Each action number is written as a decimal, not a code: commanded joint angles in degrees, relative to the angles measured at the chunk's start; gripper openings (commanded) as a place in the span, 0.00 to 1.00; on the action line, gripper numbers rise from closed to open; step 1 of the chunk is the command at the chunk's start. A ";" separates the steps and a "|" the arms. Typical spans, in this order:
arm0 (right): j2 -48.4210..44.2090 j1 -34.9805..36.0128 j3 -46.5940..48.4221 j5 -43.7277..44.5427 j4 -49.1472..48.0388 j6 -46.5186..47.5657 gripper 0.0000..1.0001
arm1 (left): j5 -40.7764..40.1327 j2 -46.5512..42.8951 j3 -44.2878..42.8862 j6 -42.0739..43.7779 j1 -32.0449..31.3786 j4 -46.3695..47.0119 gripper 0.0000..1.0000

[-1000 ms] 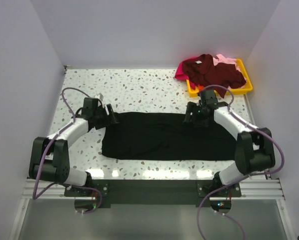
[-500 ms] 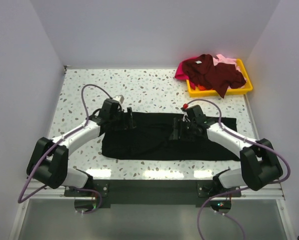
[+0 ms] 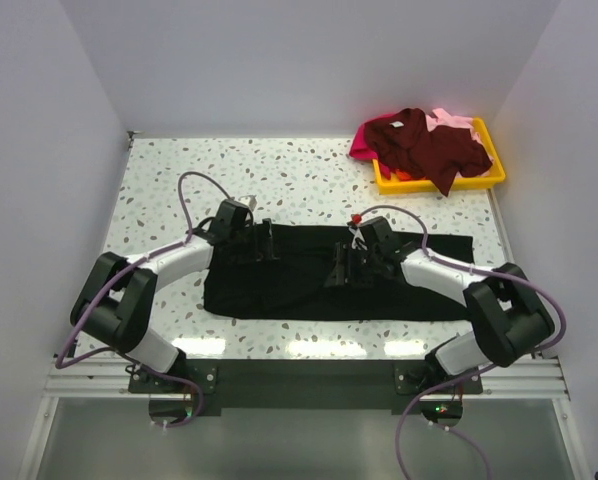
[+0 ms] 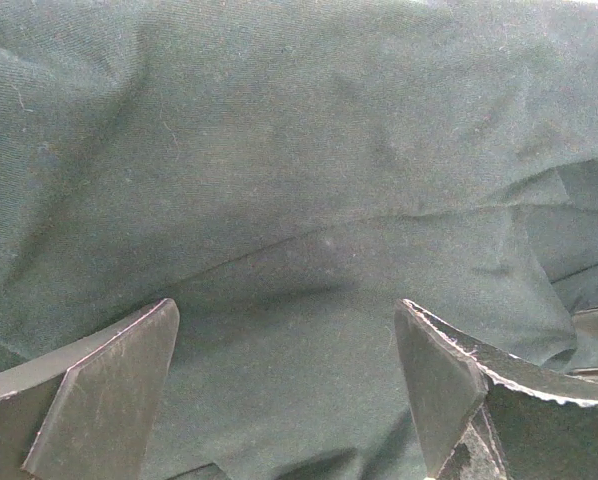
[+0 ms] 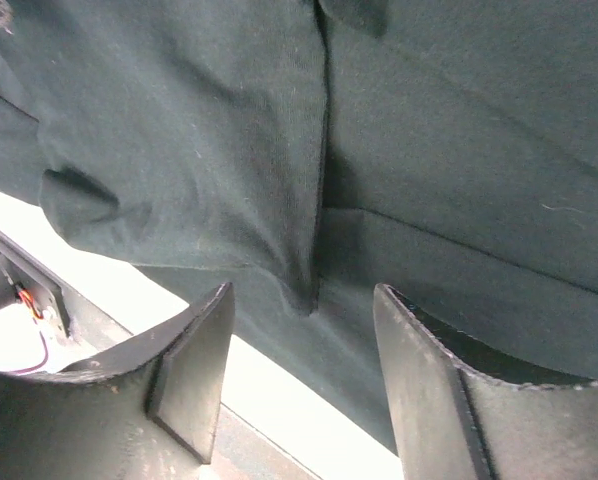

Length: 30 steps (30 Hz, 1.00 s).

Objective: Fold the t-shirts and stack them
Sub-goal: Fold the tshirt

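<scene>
Speckled pale surface (image 3: 279, 180), boxed by plain walls, fills the overhead view. The black t-shirt (image 3: 319, 292) lies across its middle as a wide flat band toward 6 o'clock, spread out ready for folding. At 1 o'clock the yellow tray (image 3: 383, 184) carries the waiting heap: the maroon t-shirt (image 3: 424, 145) on top, the magenta t-shirt (image 3: 363, 148) spilling out at the tray's 9 o'clock side, and the pale pink t-shirt (image 3: 457, 122) showing at its 12 o'clock. The left pincer (image 3: 266, 243) sits low over the black cloth near its 10 o'clock corner, and the right pincer (image 3: 342, 270) sits near its centre. Both point inward, which I read as lining up for a fold.

On the left wrist camera the jaws stand wide apart with nothing between them. Black fabric fills the view underneath, with a shallow crease running from 8 to 2 o'clock.

On the right wrist camera the jaws are moderately apart and grip nothing. They straddle a folded edge that runs from 12 toward 6 o'clock, and bare surface shows past the hem at 7 o'clock. I judge that edge is the likely thing to pinch next.
</scene>
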<state>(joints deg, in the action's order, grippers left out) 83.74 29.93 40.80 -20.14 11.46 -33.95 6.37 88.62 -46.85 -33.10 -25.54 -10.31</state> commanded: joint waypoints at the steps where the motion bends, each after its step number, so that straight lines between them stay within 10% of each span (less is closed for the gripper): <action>1: 1.51 1.00 -0.80 -2.01 -3.64 -1.29 0.60 | 0.05 -0.11 -1.75 -0.65 -0.21 2.83 0.94; 8: 2.57 2.94 -0.54 -4.20 -5.49 -2.61 0.42 | -0.31 1.29 -2.10 -0.21 -0.21 3.63 0.94; 15: -0.77 3.38 1.30 -3.68 2.68 -1.73 0.00 | -0.83 0.59 -2.19 -0.12 -0.21 3.19 0.94; 30: -5.18 3.38 3.33 -11.32 11.83 -2.08 0.00 | -0.31 3.58 -4.39 1.64 -0.21 1.78 0.95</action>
<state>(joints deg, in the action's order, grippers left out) 78.59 33.10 43.16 -28.71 20.56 -35.88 5.78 91.13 -48.93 -33.19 -25.58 -9.52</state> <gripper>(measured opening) 0.027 0.946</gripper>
